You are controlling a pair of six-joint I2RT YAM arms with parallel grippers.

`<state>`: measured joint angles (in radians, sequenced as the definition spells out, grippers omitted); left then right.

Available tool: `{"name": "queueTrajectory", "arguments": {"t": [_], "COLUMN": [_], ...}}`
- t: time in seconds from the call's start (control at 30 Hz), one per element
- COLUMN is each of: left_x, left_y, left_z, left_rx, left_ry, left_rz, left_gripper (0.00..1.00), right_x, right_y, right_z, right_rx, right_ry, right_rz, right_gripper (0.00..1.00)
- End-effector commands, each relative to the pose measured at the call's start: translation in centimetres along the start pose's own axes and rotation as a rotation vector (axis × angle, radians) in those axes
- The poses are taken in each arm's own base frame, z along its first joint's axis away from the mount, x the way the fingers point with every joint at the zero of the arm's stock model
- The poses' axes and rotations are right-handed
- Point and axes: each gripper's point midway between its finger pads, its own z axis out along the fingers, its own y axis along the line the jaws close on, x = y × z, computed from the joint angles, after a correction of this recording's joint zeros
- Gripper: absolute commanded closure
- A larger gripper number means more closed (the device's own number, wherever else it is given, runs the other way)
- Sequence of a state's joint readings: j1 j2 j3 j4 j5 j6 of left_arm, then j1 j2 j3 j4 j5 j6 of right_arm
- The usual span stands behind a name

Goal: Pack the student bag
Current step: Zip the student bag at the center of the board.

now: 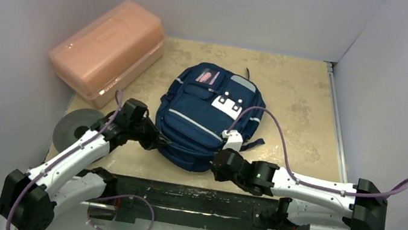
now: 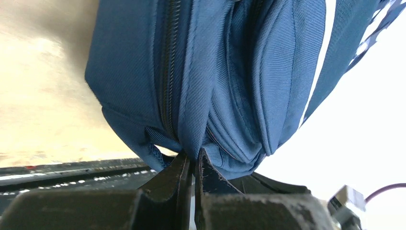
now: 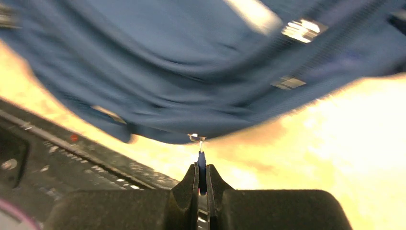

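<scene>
Backpack (image 1: 200, 120) fabric pinched by left end effector (image 2: 192, 156); right end effector (image 3: 201, 168) seemingly grips zip pull (image 3: 201, 157).

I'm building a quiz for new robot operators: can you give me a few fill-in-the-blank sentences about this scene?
1. Seen from above, the salmon-pink box sits to the ____ of the student bag.
2. The right claw is shut on a small ____ pull at the bag's near edge.
3. The left claw pinches the bag at its near ____ corner.
Missing words: left; zipper; left.
</scene>
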<state>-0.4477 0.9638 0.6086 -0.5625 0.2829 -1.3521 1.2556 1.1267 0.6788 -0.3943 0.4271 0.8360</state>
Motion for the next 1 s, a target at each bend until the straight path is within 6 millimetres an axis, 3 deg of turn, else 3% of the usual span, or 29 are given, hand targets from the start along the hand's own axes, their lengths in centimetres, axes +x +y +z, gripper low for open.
{"name": "queueTrajectory", "arguments": {"t": [0.0, 0.13, 0.3, 0.5, 0.67, 0.7, 0.73, 0.8, 0.87, 0.9, 0.97], "left_x": [-3.0, -3.3, -2.9, -2.4, -1.6, -1.4, -1.0, -0.7, -0.6, -0.7, -0.8], "left_y": [0.7, 0.7, 0.6, 0.9, 1.3, 1.3, 1.2, 1.1, 0.8, 0.9, 0.4], "left_z": [-2.4, -4.2, -5.3, -5.1, -4.8, -4.8, -4.9, -5.6, -7.1, -7.9, -9.8], "left_rx": [-0.004, 0.003, 0.005, 0.004, 0.011, 0.020, 0.033, 0.042, 0.051, 0.046, 0.078], "left_ry": [-0.151, -0.175, -0.168, -0.139, -0.103, -0.092, -0.074, -0.067, -0.095, -0.115, -0.171], "left_rz": [0.048, 0.073, 0.096, 0.101, 0.113, 0.121, 0.133, 0.174, 0.220, 0.232, 0.283], "left_gripper": [1.00, 1.00, 1.00, 1.00, 1.00, 1.00, 0.97, 0.62, 0.36, 0.28, 0.24], "right_x": [4.6, 4.4, 1.1, -2.6, -4.9, -5.0, -5.4, -5.4, -6.5, -7.3, -9.9], "right_y": [-8.6, -10.8, -13.4, -18.8, -19.5, -19.1, -18.6, -17.5, -16.2, -15.6, -14.0], "right_z": [-0.4, 0.5, 2.4, 4.6, 4.6, 3.9, 3.3, 1.2, -1.4, -2.8, -5.8], "right_rx": [0.338, 0.407, 0.477, 0.629, 0.667, 0.656, 0.627, 0.565, 0.460, 0.417, 0.304], "right_ry": [0.107, 0.100, 0.009, -0.078, -0.106, -0.089, -0.084, -0.065, -0.104, -0.139, -0.245], "right_rz": [0.138, 0.295, 0.417, 0.464, 0.388, 0.380, 0.376, 0.366, 0.355, 0.357, 0.371], "right_gripper": [1.00, 1.00, 1.00, 1.00, 0.98, 0.88, 0.71, 0.37, 0.19, 0.13, 0.02]}}
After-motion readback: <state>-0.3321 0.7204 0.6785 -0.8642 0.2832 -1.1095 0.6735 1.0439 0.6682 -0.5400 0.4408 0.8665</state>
